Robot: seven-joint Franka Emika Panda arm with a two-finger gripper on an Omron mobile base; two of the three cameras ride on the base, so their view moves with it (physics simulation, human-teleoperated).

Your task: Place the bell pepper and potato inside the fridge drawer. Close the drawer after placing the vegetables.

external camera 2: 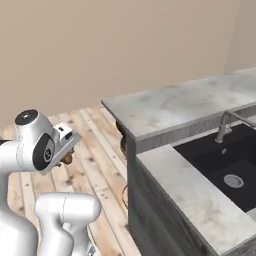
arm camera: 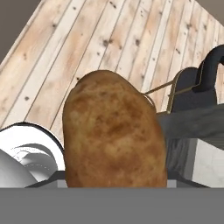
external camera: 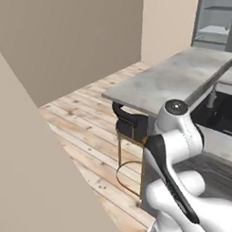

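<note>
So the potato (arm camera: 114, 131) is picked up and in transit. In the hand view it sits right between the pincer's tips, big and brown, blocking most of what's in front, with plank floor (arm camera: 87, 43) beyond it. The pincer (external camera 2: 66, 159) is clamped on it; in the right base view you can just make out a brown bit poking out under the hand, held up in the air over the floor, well clear of the grey worktop (external camera 2: 175, 107).

Progress, as far as I can judge: roughly the middle at best. The potato is out of wherever it was and not yet in the drawer. No bell pepper anywhere here, so I can't say if that one is already stowed or not touched. In the left base view there's something at the top right that looks like the open fridge (external camera: 214, 19) with pale shelves, well away from the arm. The drawer itself I can't pick out.

Left to do: carry the potato over, drop it in, sort out the pepper if needed, push the drawer closed.

Also around: a black sink (external camera 2: 225, 165) with tap (external camera 2: 223, 127), and a dark stool (external camera: 130, 124) by the worktop.
</note>
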